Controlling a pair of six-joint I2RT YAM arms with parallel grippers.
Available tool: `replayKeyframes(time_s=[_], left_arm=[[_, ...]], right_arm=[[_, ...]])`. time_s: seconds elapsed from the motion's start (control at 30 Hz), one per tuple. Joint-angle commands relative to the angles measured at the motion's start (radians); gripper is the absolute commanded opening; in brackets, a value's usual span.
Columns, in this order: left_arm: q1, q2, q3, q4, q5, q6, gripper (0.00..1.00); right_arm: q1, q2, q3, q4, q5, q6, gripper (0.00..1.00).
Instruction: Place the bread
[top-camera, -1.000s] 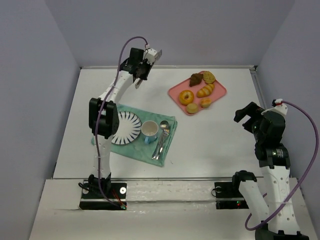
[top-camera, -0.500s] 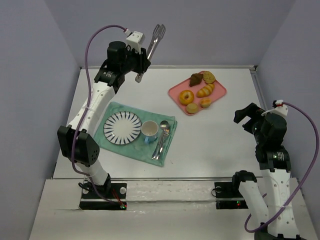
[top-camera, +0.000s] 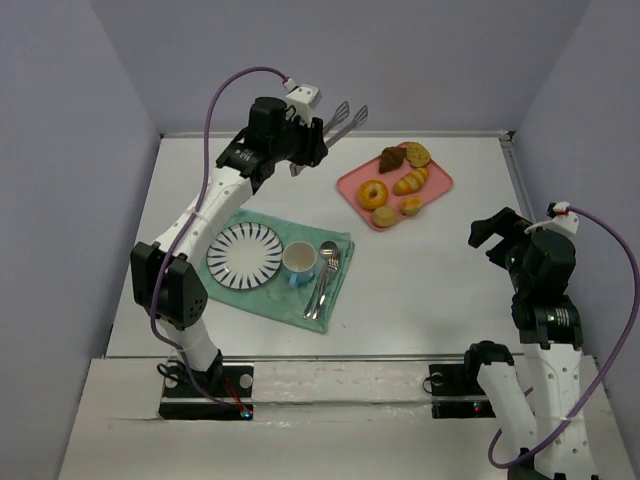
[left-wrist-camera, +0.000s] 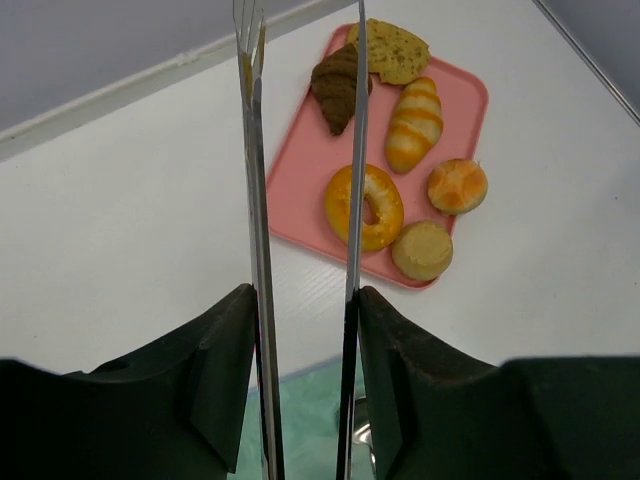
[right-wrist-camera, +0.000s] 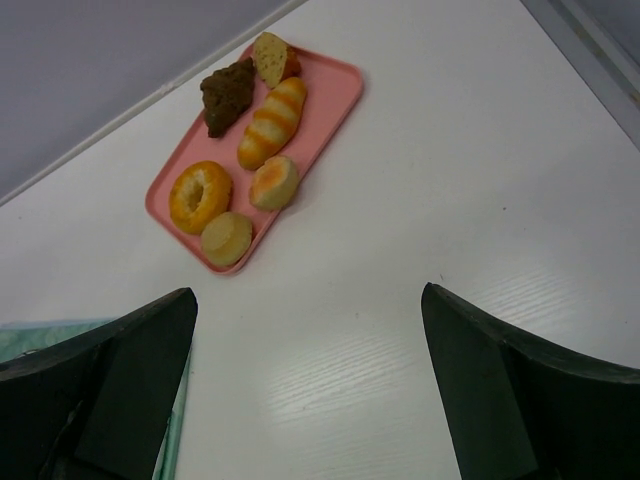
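Pink tray (left-wrist-camera: 300, 170); seemingly teal cloth (top-camera: 280, 298)

Tongs (left-wrist-camera: 256, 250) — bare metal, polished, with bright glints along the thin blades.
Left gripper (left-wrist-camera: 303, 325): black moulded plastic, matt.
Tray (right-wrist-camera: 325, 95): pink plastic, smooth, low sheen.
Table (right-wrist-camera: 400, 260): white top with a faint streaked grain, smooth, slightly glossy.
Mat (top-camera: 280, 300): teal cloth, matt, soft-looking.
Plate (top-camera: 243, 257): glazed and glossy (looks ceramic).
Cup (top-camera: 299, 260): smooth, glazed.
Spoon and fork (top-camera: 322, 280): shiny metal.
Doughnut (right-wrist-camera: 200, 196) — golden crust, smooth, faintly glossy.
Croissant (right-wrist-camera: 227, 92): dark, ridged, matt.
Long roll (right-wrist-camera: 270, 122): ribbed crust with a light shine.
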Motion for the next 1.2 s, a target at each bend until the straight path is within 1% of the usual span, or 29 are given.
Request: replayKeyframes(time_s=[0.0, 0.07, 0.17, 0.4, 0.57, 0.63, 0.73, 0.9, 1.0, 1.07, 1.17], left_arm=[[-0.041, 0.072, 0.067, -0.051, -0.073, -0.053, 0.53], [-0.058, 0.112, 0.072, -0.070, -0.077, -0.088, 0.53], [-0.070, 0.146, 0.055, -0.094, -0.069, -0.102, 0.53], [-0.084, 0.120, -0.074, -0.064, -0.075, -0.146, 0.56], [-0.087, 0.135, -0.118, -0.042, -0.040, -0.162, 0.56], [-0.089, 0.143, -0.126, -0.036, -0.002, -0.160, 0.56], [-0.090, 0.150, -0.135, -0.025, 0.006, -0.166, 0.56], [-0.090, 0.164, -0.154, -0.005, 0.084, -0.163, 0.56], [-0.090, 0.189, -0.144, -0.025, 0.080, -0.165, 0.56], [-0.090, 0.204, -0.132, -0.044, 0.034, -0.172, 0.56], [-0.092, 0.207, -0.127, -0.045, 0.028, -0.177, 0.53]], right_arm=[[-0.003, -0.006, -0.014, 0.056, -0.011, -0.010, 1.00], [-0.003, -0.006, -0.016, 0.057, -0.014, -0.009, 1.00], [-0.003, -0.006, -0.016, 0.057, -0.020, -0.010, 1.00], [-0.003, 0.002, -0.019, 0.063, -0.031, -0.009, 1.00], [-0.003, 0.012, -0.020, 0.063, -0.034, -0.009, 1.00], [-0.003, 0.011, -0.020, 0.063, -0.034, -0.005, 1.00], [-0.003, 0.008, -0.022, 0.063, -0.031, -0.007, 1.00], [-0.003, 0.008, -0.027, 0.068, -0.028, -0.002, 1.00], [-0.003, 0.008, -0.027, 0.068, -0.028, -0.002, 1.00], [-0.003, 0.008, -0.028, 0.066, -0.028, -0.001, 1.00], [-0.003, 0.009, -0.028, 0.068, -0.028, 0.001, 1.00]])
